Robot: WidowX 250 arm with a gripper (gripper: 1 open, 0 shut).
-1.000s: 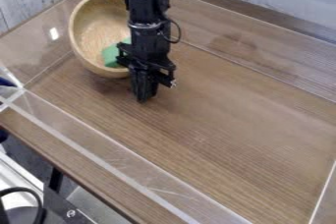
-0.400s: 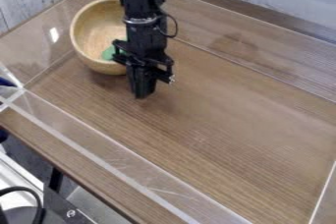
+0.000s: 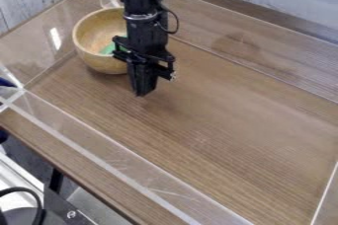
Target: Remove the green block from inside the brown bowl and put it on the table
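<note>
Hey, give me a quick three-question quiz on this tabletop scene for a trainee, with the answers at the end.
1. True or false: the bowl lies upside down on the table.
2. What colour is the block that shows inside the bowl, beside the arm? A red, B green, C blue.
3. Is the gripper open or shut?

Key:
1. False. The bowl stands upright with its hollow showing.
2. B, green.
3. Shut. Its fingers come together in one narrow tip that points down, in front of the bowl as the camera sees it.
</note>
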